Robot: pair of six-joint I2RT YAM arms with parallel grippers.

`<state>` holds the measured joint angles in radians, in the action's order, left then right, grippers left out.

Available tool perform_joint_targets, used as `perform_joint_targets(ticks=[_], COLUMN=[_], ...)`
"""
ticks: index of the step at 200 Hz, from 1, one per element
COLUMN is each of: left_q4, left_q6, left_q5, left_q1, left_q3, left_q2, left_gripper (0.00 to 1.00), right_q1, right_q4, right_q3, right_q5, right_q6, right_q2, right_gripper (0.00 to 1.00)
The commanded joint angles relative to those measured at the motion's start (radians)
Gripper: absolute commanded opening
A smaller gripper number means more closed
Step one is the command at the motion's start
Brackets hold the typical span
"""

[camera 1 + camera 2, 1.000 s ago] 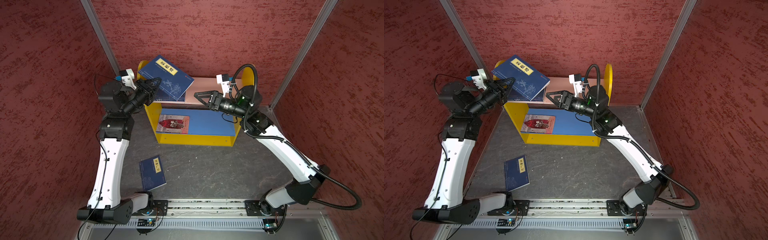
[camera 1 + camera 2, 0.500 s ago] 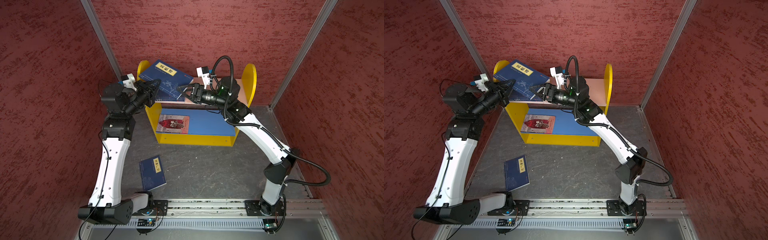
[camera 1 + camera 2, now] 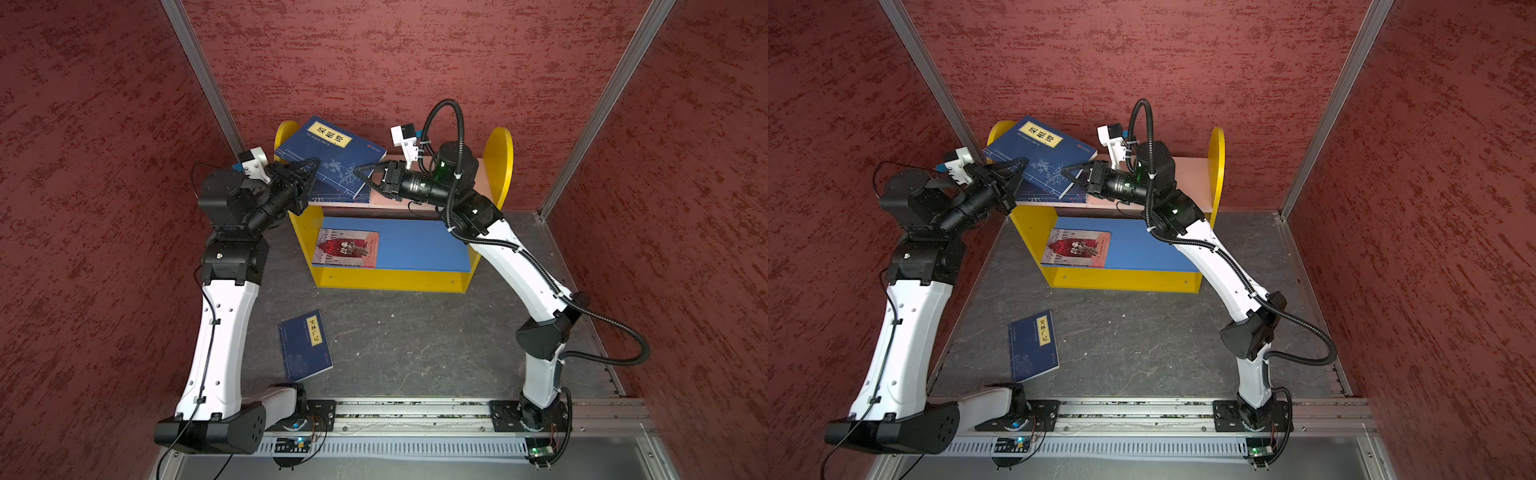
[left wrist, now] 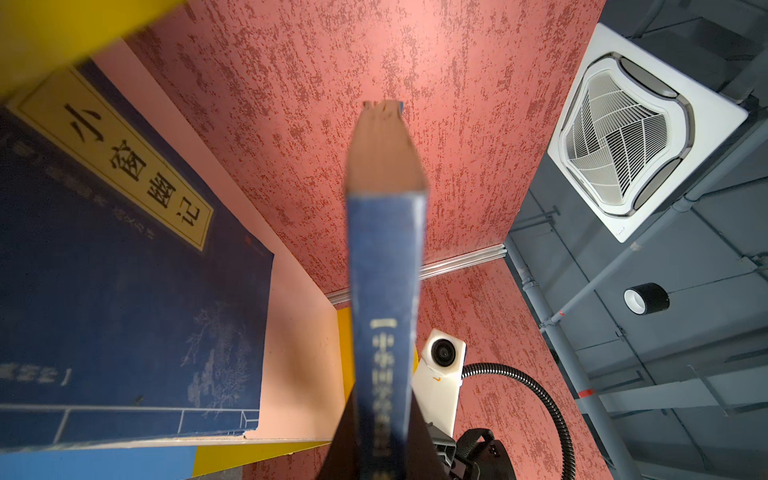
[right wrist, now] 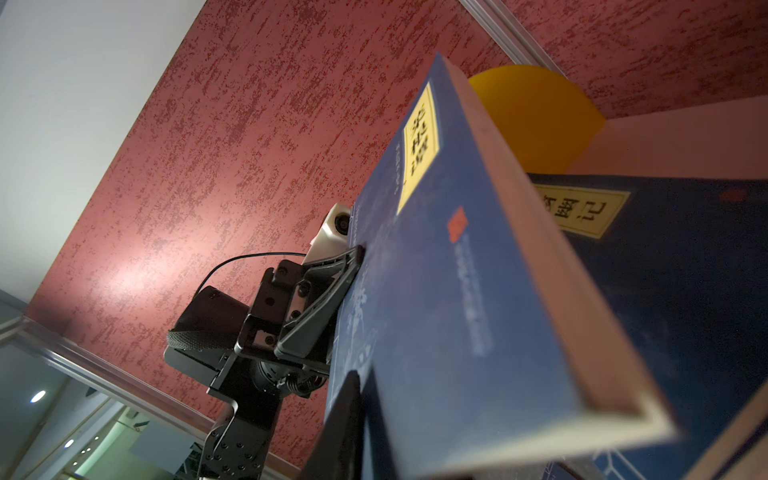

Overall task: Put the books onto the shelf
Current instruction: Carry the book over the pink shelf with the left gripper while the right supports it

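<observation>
Tilted book (image 3: 332, 143), spine clamped in the left gripper (image 3: 312, 167), bottom edge between the narrow jaws of the right gripper (image 3: 360, 174); it spans both tools above the shelf (image 3: 498, 158) top board. Below them, the red book (image 3: 347, 248) lies flat on the lower board.

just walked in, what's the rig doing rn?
Shelving books. The left hand is shut on the spine of a blue book, held tilted above the shelf. The right hand has the book's bottom edge between its fingers; a firm grip can't be confirmed. A second blue book lies flat on the top board, a red book lies on the lower board, and a third blue book is still on the floor.
</observation>
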<state>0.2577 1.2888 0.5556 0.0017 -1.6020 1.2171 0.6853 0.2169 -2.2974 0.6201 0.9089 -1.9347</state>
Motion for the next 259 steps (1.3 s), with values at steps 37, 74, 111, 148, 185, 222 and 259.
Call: perform_joint_targets(ticks=[37, 74, 111, 148, 185, 222, 259], left_q4=[-0.030, 0.050, 0.167, 0.191, 0.158, 0.146, 0.114], left_q6=[-0.067, -0.169, -0.198, -0.203, -0.198, -0.174, -0.149], left_q5=[0.016, -0.012, -0.034, -0.055, -0.033, -0.017, 0.026], left_q1=[0.006, 0.037, 0.107, 0.185, 0.208, 0.208, 0.201], left_q3=[0.024, -0.003, -0.007, -0.026, -0.061, -0.061, -0.065], left_q2=[-0.038, -0.063, -0.105, -0.131, -0.113, -0.095, -0.069], left_gripper=[0.40, 0.61, 0.65, 0.65, 0.65, 0.65, 0.65], right_q1=[-0.002, -0.021, -0.057, -0.086, -0.093, -0.099, -0.099], right_q4=[0.003, 0.024, 0.058, 0.075, 0.100, 0.170, 0.170], right_q3=[-0.051, -0.063, -0.077, -0.079, -0.121, -0.176, -0.197], right_q5=[-0.001, 0.031, 0.089, 0.161, 0.223, 0.233, 0.245], right_q6=[-0.013, -0.017, 0.006, 0.055, 0.082, 0.081, 0.100], right_q2=[-0.020, -0.014, -0.012, -0.029, -0.074, -0.118, -0.142], right_gripper=[0.07, 0.07, 0.07, 0.09, 0.09, 0.09, 0.09])
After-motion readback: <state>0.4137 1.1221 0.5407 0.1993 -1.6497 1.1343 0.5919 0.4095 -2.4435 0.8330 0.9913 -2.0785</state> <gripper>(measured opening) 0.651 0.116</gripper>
